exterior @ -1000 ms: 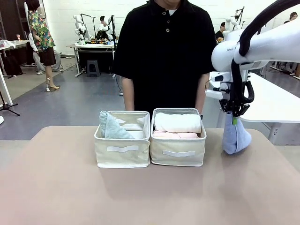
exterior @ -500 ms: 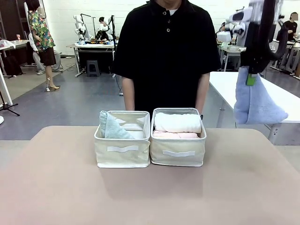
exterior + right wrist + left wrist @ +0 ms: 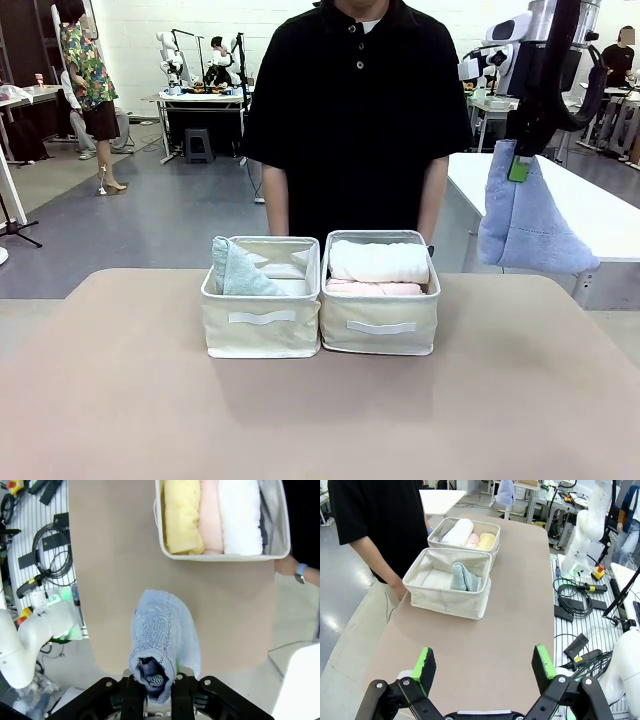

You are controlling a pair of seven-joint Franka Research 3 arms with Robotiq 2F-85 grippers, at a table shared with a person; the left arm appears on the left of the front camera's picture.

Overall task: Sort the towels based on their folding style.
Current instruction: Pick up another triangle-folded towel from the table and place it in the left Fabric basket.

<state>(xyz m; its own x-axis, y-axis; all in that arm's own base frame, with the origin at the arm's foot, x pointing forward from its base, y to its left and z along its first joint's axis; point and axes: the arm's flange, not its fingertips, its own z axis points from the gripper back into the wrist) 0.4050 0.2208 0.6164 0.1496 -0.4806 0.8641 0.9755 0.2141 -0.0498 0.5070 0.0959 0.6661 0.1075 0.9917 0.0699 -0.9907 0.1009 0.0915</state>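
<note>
My right gripper (image 3: 519,160) is shut on the top of a light blue cone-folded towel (image 3: 526,225), which hangs high above the table's far right edge. From the right wrist the same blue towel (image 3: 162,635) dangles below my right gripper (image 3: 152,680), over the table edge. The left basket (image 3: 262,318) holds a pale teal folded towel (image 3: 236,270). In the right basket (image 3: 380,322) lie rolled towels: white (image 3: 380,260), pink (image 3: 375,288) and yellow (image 3: 182,517). My left gripper (image 3: 484,661) stands open above the table's left end, with nothing between its fingers.
A person in a black shirt (image 3: 355,110) stands at the far side, right behind the baskets, one hand (image 3: 290,569) near the right basket. Bare table (image 3: 320,420) stretches in front of the baskets. Cables and an arm base (image 3: 580,555) lie beside the table.
My right arm has lifted the blue towel from the table's right side to high above it, then drifted slightly left. The left gripper and the baskets have stayed put.
</note>
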